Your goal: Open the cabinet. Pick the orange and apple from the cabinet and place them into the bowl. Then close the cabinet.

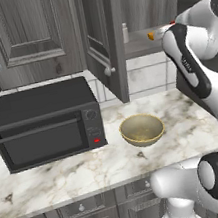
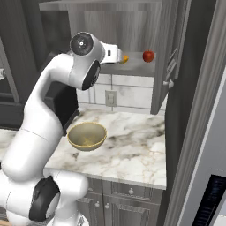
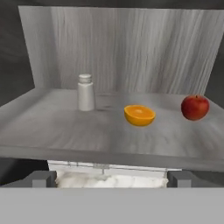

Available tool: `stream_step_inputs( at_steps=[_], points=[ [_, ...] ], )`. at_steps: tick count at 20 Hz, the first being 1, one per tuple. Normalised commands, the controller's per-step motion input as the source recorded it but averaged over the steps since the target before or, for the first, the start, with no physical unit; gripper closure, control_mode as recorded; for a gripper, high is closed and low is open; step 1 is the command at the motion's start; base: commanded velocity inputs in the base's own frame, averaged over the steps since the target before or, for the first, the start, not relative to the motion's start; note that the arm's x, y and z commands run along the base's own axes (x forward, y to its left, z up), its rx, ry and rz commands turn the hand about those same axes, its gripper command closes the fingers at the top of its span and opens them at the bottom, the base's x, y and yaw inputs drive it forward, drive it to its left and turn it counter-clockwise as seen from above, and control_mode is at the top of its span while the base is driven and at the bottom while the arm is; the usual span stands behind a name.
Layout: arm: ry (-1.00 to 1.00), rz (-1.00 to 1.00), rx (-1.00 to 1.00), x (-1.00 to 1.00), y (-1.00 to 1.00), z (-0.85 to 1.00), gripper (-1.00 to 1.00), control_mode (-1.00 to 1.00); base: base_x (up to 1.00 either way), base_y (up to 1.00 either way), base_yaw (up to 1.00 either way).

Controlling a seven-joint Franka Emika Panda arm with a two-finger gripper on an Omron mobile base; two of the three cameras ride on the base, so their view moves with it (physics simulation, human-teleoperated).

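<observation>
My two-finger claw (image 3: pixel 112 178) hangs with its dark tips spread wide and nothing between them, level with the front edge of the lighter grey shelf inside the dark grey wood-grain wall cabinet (image 1: pixel 99 36), whose doors stand open. On that shelf the small bright orange fruit (image 3: pixel 139 115) sits nearest my line of approach; from my hand camera it looks like a half, flat cut face up and rounded side down. The small round dark red apple (image 3: pixel 195 107) rests well apart from it toward the right, and a small white bottle (image 3: pixel 85 92) stands to the left, further back. I judge the orange light and firm but smooth-skinned and prone to roll, so I would close on its widest girth from both sides, low and centred. The apple seems harder and glossier, so slippery; the same middle grip suits it. The round shallow olive-tan bowl (image 1: pixel 142 129) waits empty on the marble counter (image 1: pixel 66 174) below.
</observation>
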Motion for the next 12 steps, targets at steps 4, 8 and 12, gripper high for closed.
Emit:
stream_step_inputs(
  at_steps=[4,8,12],
  points=[
    [0.04,0.00,0.00,0.48,-0.02,0.00,-1.00,-1.00,0.00,0.00,0.00],
    [0.05,0.00,0.00,0.52,-0.21,0.00,-1.00,-1.00,0.00,0.00,0.00],
    [0.04,0.00,0.01,0.47,-0.31,0.00,-1.00,-1.00,0.00,0.00,0.00]
  ],
)
